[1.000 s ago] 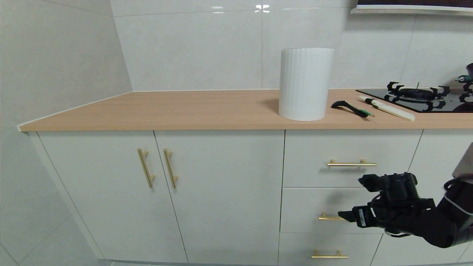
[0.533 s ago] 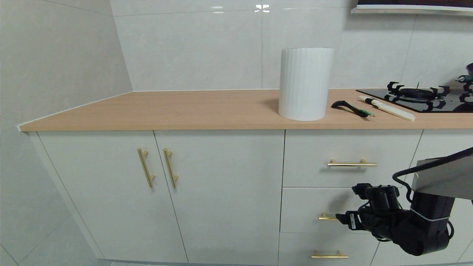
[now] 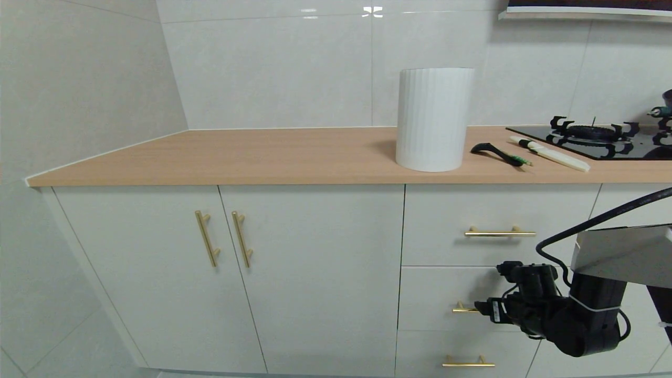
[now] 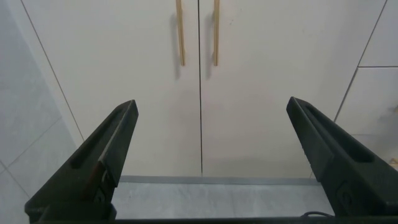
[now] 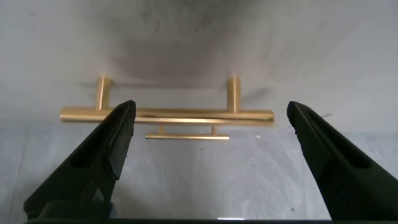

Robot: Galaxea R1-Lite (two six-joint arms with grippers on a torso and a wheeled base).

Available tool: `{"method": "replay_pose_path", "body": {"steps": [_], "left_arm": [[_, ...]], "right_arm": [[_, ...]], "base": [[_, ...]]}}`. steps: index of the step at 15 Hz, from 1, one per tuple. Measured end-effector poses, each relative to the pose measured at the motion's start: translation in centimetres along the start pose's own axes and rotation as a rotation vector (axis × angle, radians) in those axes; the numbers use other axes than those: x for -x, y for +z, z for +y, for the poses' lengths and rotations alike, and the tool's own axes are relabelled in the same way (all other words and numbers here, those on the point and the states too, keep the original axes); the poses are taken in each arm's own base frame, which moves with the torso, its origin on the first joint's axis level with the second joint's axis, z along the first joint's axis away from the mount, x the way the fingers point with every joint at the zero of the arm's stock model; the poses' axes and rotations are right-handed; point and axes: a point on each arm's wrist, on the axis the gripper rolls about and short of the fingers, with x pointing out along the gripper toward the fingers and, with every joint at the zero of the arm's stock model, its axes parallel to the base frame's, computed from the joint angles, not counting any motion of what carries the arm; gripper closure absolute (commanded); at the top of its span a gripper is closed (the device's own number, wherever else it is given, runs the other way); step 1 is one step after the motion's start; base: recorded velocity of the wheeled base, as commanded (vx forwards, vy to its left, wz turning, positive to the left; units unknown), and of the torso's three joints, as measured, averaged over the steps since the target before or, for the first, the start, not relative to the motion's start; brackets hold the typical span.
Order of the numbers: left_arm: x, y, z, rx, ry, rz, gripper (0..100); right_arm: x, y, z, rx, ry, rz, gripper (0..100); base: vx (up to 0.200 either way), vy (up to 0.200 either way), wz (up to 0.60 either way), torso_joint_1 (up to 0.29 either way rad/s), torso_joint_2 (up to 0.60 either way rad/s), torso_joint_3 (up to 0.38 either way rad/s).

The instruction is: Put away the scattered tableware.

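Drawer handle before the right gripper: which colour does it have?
The handle is shiny gold; the right wrist view shows it best.

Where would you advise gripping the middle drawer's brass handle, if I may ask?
Grip the middle drawer's handle on the bar between its two posts, from straight ahead, pinching above and below: the bar lies level, clear of the panel.

drawer handle (image 3: 464, 310): part hidden by right gripper (image 3: 488, 286) | stove (image 3: 583, 146): cut off
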Motion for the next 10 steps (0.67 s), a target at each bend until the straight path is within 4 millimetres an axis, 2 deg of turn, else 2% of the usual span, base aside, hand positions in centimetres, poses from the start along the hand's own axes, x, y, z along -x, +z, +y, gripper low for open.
{"method": "replay_pose_path", "body": {"steps": [4,10], "left_arm": [[0.0,0.0,0.0,0.0,0.0,0.0,0],[0.0,0.02,0.0,0.0,0.0,-0.001,0]], "right_arm": [[-0.75,-0.34,-0.16,-0.005,-0.013,0.073,0],[-0.88,-0.09,-0.18,-0.02,-0.015,0.093,0]], "base": [[0.0,0.0,0.0,0.0,0.0,0.0],[0.0,0.0,0.0,0.0,0.0,0.0]]}}
